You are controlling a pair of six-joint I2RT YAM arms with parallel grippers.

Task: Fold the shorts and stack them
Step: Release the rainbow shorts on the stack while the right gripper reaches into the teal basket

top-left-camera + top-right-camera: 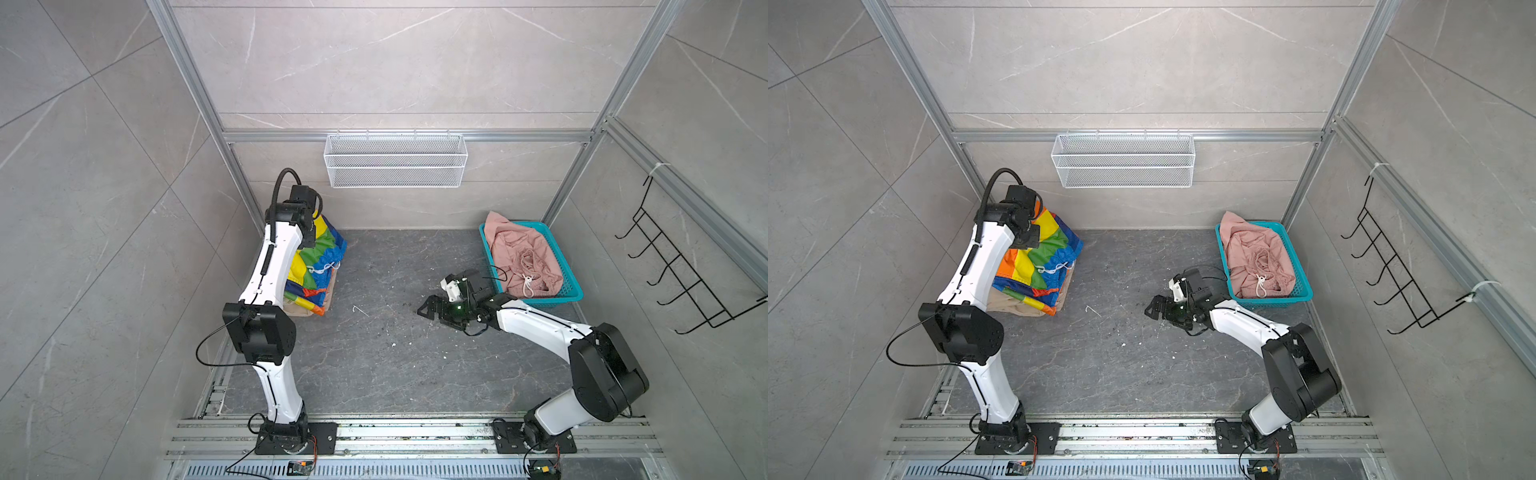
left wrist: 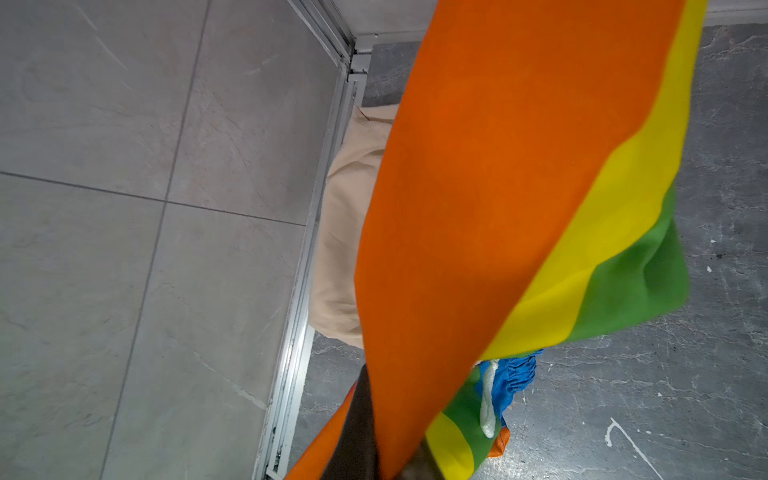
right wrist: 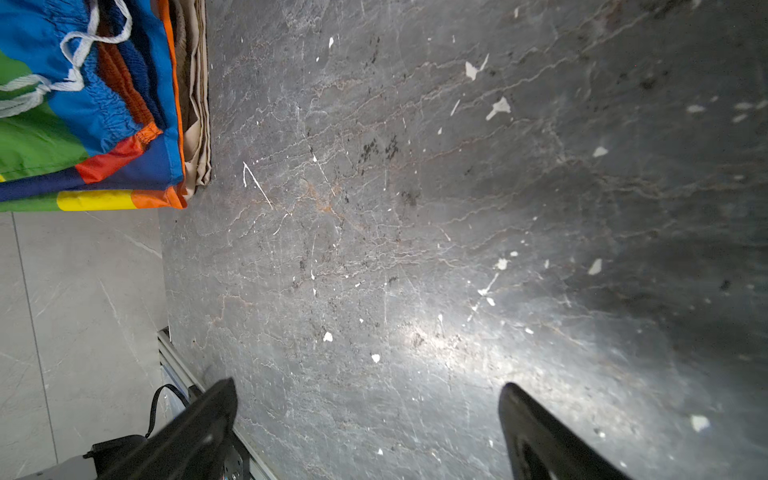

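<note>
**Mid-fold at the laundry cell:** The robot's left hand [image 1: 309, 241] is clamped on the far edge of the rainbow-striped shorts [image 1: 322, 259], lifting that end off the pile at the left rear corner of the dark stone surface [image 1: 395, 353]. The shiny cloth fills much of the left wrist view as an orange, yellow and green sheet. The blue elastic waist [image 2: 515, 370] and white drawstring [image 2: 488, 399] show beyond it.

The rest of the garment lies on the folded beige shorts [image 2: 345, 232]. These sit against the side wall [image 2: 166, 166] and serve as the base of the stack. Holding one edge high appears meant to let the slippery fabric be drawn over itself for a fold, or squared up on the beige layer beneath.

The right hand [image 3: 370, 386] hovers low over bare surface near the teal basket [image 1: 575, 293], its jaws spread wide with nothing between them. It is apparently parked close to the next job. The dusty pink shorts [image 1: 519, 257] lie crumpled in that basket, one corner spilling over its far rim, not yet folded.
</note>
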